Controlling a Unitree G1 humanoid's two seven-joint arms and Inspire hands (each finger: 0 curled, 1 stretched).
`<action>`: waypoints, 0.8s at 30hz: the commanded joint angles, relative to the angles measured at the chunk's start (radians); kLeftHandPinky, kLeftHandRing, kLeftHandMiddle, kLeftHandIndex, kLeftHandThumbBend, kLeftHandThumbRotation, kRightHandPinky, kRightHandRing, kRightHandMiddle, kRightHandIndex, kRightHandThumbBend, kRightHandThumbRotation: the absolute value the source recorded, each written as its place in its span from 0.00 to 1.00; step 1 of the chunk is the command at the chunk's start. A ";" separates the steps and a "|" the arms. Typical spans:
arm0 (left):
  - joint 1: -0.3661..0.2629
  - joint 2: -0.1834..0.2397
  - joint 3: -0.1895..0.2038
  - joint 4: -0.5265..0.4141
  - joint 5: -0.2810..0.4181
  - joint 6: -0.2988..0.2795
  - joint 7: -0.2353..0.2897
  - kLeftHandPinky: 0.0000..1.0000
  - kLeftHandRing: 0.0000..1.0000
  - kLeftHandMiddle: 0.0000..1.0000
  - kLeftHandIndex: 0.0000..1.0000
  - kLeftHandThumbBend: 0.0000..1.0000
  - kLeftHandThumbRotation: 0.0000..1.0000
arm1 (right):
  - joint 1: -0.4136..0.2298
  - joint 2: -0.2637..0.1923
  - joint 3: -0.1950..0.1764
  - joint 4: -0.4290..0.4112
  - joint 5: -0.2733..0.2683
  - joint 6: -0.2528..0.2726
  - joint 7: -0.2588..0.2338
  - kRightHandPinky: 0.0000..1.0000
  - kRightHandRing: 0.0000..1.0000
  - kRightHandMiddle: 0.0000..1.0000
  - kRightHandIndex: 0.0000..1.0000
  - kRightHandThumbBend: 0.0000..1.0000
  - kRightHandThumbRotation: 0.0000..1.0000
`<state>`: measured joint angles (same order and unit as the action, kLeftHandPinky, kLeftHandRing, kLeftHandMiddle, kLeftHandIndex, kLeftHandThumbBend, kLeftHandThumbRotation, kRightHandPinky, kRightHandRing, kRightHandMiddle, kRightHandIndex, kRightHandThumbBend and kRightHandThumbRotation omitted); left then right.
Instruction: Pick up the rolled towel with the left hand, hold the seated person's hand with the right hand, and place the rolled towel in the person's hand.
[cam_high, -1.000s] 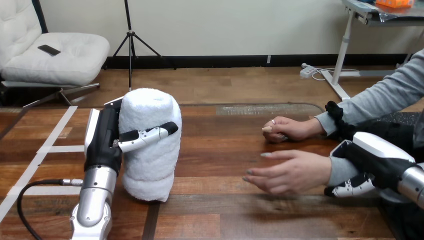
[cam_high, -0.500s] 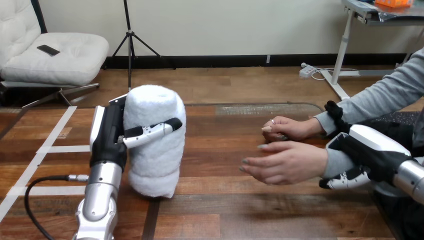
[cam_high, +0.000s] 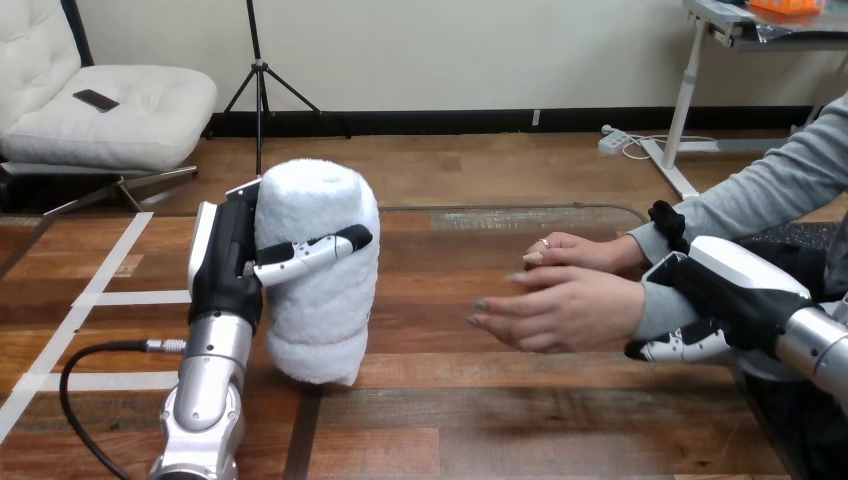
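My left hand (cam_high: 228, 272) is clenched round the rolled towel (cam_high: 325, 300), a fat white cylinder of nubbly terry cloth that stands upright or nearly so. My black palm lies against its left flank. My thumb, jointed in black and white, crosses its front just above the middle. The roll's rounded lower end hangs low over the tabletop (cam_high: 450, 420), dark glossy planks with a streaky grain (whether cloth meets wood there I cannot tell). The towel is at the left, apart from both of the person's hands.

My right hand (cam_high: 738, 295) is wrapped round the person's wrist (cam_high: 655, 312), which is covered by a soft grey sleeve. The smooth white shell lies on top and my fingers (cam_high: 680, 347) curl in underneath. The person's nearer hand (cam_high: 565, 312) reaches out of that sleeve above the wood, open, with its fingers straight and pointing toward the towel. The person's farther hand (cam_high: 580, 255) rests loosely curled on the tabletop just behind it.
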<state>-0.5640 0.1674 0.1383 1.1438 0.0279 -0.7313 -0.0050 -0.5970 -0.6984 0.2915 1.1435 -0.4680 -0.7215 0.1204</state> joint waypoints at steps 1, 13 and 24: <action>-0.120 -0.005 0.012 0.000 -0.013 -0.030 0.017 0.34 0.37 0.39 0.39 0.70 0.00 | -0.134 0.040 -0.036 -0.023 0.034 -0.007 -0.014 0.19 0.23 0.30 0.33 0.44 0.30; -0.140 -0.020 0.011 0.004 -0.014 -0.016 0.025 0.35 0.37 0.39 0.39 0.70 0.00 | -0.154 0.050 -0.030 -0.019 0.030 -0.011 -0.008 0.20 0.25 0.31 0.33 0.44 0.38; -0.159 -0.038 0.013 0.013 -0.021 -0.008 0.020 0.36 0.38 0.39 0.39 0.71 0.00 | -0.167 0.063 -0.030 -0.014 0.032 -0.001 -0.003 0.16 0.20 0.27 0.28 0.47 0.47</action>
<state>-0.6000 0.1362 0.1380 1.1630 0.0270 -0.7287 0.0131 -0.6412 -0.6778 0.2916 1.1436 -0.4683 -0.7128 0.1213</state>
